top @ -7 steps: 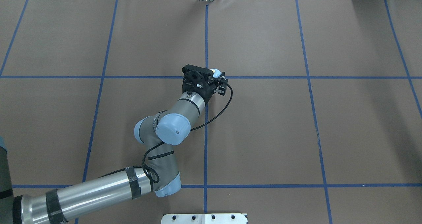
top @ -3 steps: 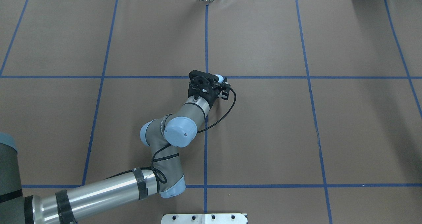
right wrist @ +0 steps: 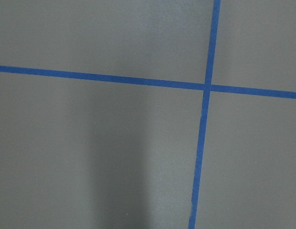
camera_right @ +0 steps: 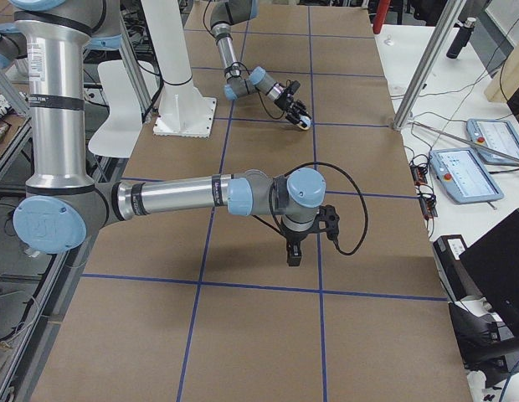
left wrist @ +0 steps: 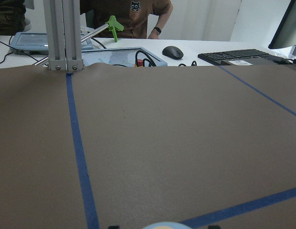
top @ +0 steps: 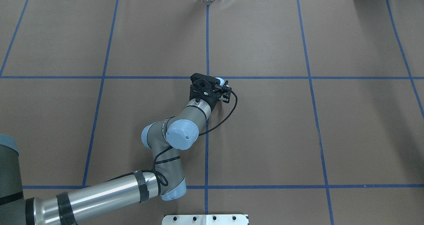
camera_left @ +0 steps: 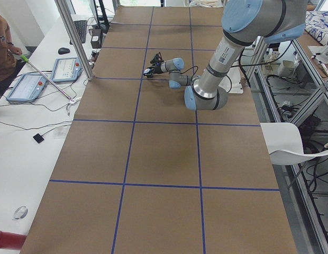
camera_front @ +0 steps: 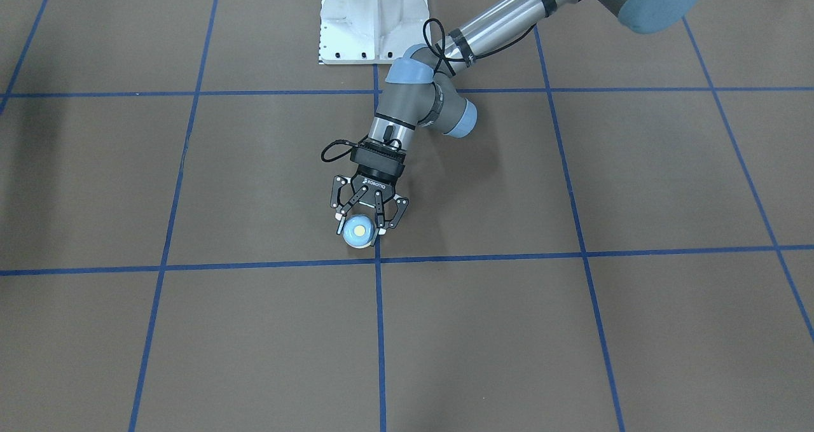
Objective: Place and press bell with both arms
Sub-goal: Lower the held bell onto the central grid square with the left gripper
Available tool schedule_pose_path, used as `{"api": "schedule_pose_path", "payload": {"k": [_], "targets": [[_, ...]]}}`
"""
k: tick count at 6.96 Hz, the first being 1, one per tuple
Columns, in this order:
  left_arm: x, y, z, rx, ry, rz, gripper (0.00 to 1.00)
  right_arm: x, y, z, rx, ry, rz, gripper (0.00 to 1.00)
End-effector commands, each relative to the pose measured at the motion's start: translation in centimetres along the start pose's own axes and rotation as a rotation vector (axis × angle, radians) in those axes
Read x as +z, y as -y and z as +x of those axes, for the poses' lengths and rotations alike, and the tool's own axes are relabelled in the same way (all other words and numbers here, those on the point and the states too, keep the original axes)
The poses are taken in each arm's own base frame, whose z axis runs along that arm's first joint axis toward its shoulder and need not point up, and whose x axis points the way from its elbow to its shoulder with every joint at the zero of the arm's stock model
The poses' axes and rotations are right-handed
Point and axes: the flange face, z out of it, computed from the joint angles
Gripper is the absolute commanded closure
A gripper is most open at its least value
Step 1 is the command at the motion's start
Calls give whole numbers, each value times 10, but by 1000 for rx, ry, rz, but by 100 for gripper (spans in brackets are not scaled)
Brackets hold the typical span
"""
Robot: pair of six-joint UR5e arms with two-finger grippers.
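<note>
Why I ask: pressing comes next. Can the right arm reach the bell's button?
Probably yes: the left gripper holds the bell by its sides, the cream button uncovered, and nothing shows between it and the right gripper.

The black left gripper (camera_front: 360,224) flanks the small light-blue dome bell (camera_front: 357,231) on two sides; the silver-grey left arm (camera_front: 407,111) blocks its robot side. Open brown paper-covered table (camera_front: 509,330) lies on its operator side.
</note>
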Motion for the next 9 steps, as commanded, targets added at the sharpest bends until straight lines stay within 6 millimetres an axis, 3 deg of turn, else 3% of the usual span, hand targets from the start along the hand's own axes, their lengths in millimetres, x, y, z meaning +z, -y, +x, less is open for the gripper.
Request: {"api": "schedule_pose_path", "payload": {"k": [1,3,5,6,7,9], "targets": [[-2,-6,4,4,1,-5,26,0,1,0,-1,0,1,0],[-4,-5,10,1,-5,-2,1,-1,2,-1,-4,0,3,0],[-8,3,17,-12,-25,0,0,-3,4,-3,-7,0,6,0],[-17,22,28,-38,-60,19,0,-6,6,-7,-15,0,13,0],[-28,61,36,-68,-116,37,1,-10,8,-11,-22,0,22,0],[-5,110,-1,-42,-80,-4,1,-19,20,-24,-44,29,41,0]]}}
